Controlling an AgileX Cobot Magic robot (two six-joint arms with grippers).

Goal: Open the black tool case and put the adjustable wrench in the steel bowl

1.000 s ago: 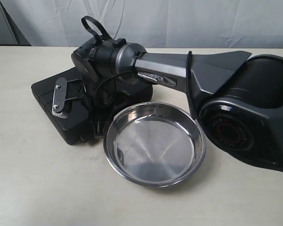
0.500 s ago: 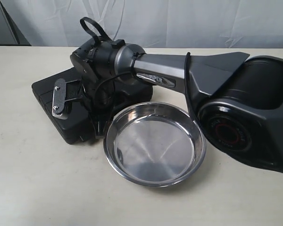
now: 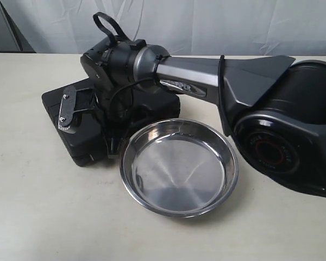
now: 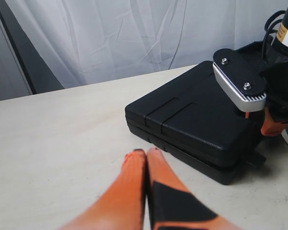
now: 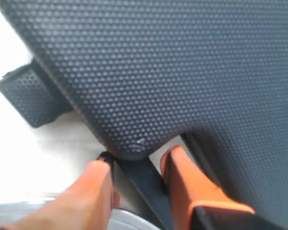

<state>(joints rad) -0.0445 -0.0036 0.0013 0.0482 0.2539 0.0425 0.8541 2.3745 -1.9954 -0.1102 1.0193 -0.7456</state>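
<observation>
Straddling the front edge of the black tool case (image 3: 84,144), centre left of frame, the right gripper (image 5: 137,162) stands parted, unclamped; the left gripper (image 4: 146,158) is closed, empty, farther off.

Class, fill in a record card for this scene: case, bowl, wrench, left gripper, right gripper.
black tool case: closed, on the table
steel bowl: upright, empty, beside the case
adjustable wrench: not visible anywhere
left gripper: shut, holding nothing, short of the case
right gripper: jaws astride a black tab at the case's edge; whether it grips is unclear
</observation>
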